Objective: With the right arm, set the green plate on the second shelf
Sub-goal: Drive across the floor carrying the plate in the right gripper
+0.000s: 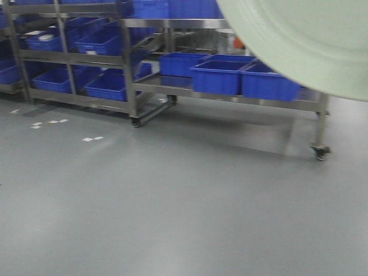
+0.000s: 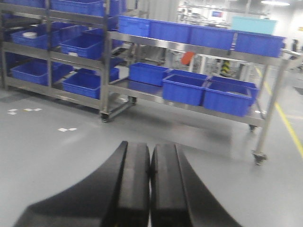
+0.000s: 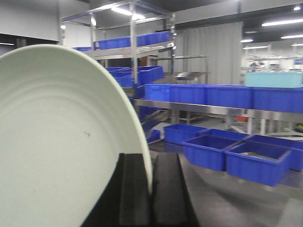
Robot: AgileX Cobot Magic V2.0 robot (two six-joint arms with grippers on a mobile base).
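The pale green plate [image 3: 61, 142] fills the left half of the right wrist view, held on edge. My right gripper [image 3: 150, 163] is shut on its rim, one black finger on each side. In the front view the same green plate [image 1: 305, 40] hangs in the top right corner, in front of the metal shelf rack [image 1: 230, 95]; the gripper itself is out of sight there. My left gripper [image 2: 150, 158] is shut with nothing between its fingers, pointing over the grey floor toward the rack's lower shelf [image 2: 156, 94].
Steel wheeled racks [image 2: 106, 56] carry several blue bins [image 2: 184, 90] on lower and upper levels. A rack caster [image 1: 321, 151] stands on the floor at right. White tape marks [image 1: 92, 138] lie on the grey floor at left.
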